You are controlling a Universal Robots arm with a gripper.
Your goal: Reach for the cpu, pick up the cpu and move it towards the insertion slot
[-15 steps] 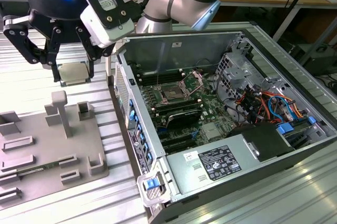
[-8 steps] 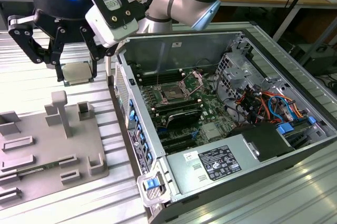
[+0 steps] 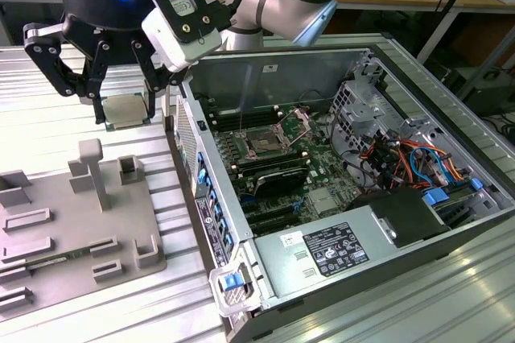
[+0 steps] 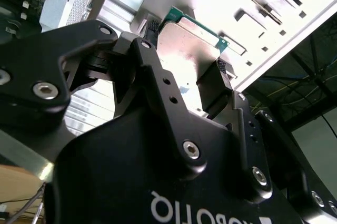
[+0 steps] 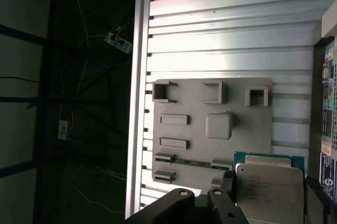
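I have the gripper [image 3: 125,109] clamped on the cpu [image 3: 125,109], its fingers [image 4: 213,90] pressing on opposite edges of the chip. In the exterior view the cpu hangs in the air above the ribbed bench [image 3: 48,109], clear of the grey tray [image 3: 72,238] with its raised blocks, and just outside the wall of the open computer case [image 3: 402,61] on the exterior view's left. The insertion slot [image 3: 264,144] sits inside the case on the board, well apart from the chip, with its metal frame [image 3: 302,123] tipped up. In both wrist views I see the cpu's silvery top [image 5: 268,190] with a green edge [image 4: 197,26], the tray [image 5: 210,124] lying below it.
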